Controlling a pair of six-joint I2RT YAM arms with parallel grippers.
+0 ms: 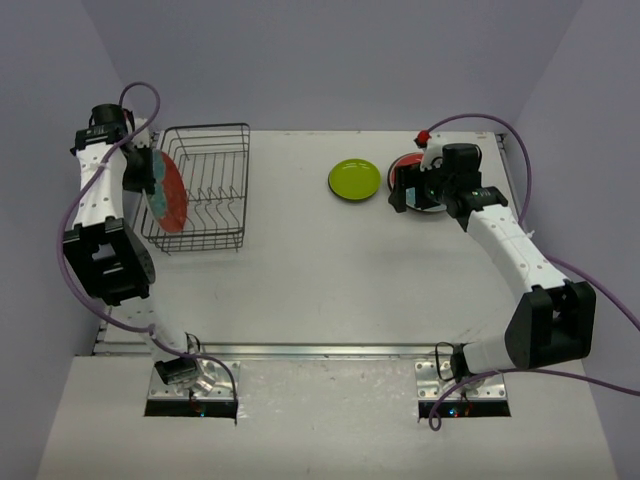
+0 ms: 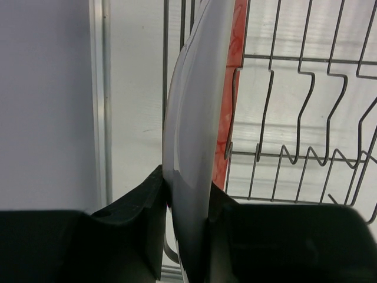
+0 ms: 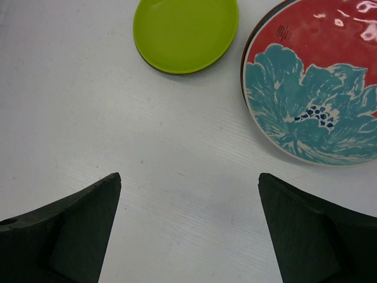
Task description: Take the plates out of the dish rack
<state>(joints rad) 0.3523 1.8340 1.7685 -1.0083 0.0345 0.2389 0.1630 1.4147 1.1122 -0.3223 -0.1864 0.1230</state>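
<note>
The black wire dish rack (image 1: 215,190) stands at the table's back left. One large red plate (image 1: 171,196) with a teal flower stands upright at its left end. My left gripper (image 1: 147,170) is shut on that plate's rim. In the left wrist view the plate (image 2: 194,130) shows edge-on, its pale underside clamped in the left gripper (image 2: 187,187), with rack wires (image 2: 300,106) to the right. My right gripper (image 3: 188,177) hangs open over bare table with nothing in it. Beyond it lie a lime-green plate (image 3: 185,32) and another red plate (image 3: 315,88), both flat on the table.
The lime-green plate (image 1: 355,179) and the flat red plate (image 1: 428,182) sit at the back right, the right gripper (image 1: 403,190) near them. A metal rail (image 2: 97,106) runs along the table's left edge beside the wall. Purple cables loop off both arms.
</note>
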